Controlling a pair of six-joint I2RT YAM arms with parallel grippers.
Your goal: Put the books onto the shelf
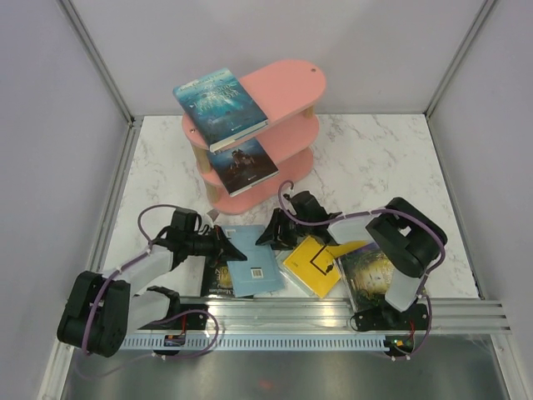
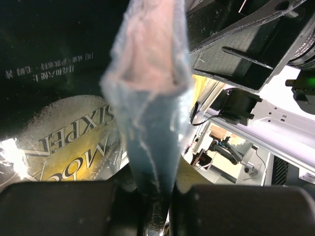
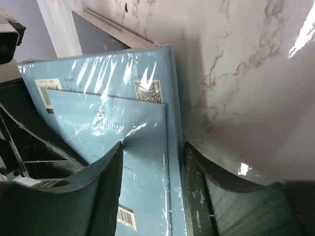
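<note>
Pale-blue book [image 2: 147, 147], blurred, is pinched by left end effector [image 2: 155, 201]; right end effector [image 3: 153, 152] straddles it, spread.

The black book [image 2: 59, 142] cover reads "SIXPE" and "MOO".

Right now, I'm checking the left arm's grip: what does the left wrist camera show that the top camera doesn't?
Only the left wrist: the left gripper pinched shut on the pale blue book's edge, and small white lettering on the black book. Only the top: the pink shelf holding a teal book and a dark book. Both: the pale blue book, the black book.
</note>
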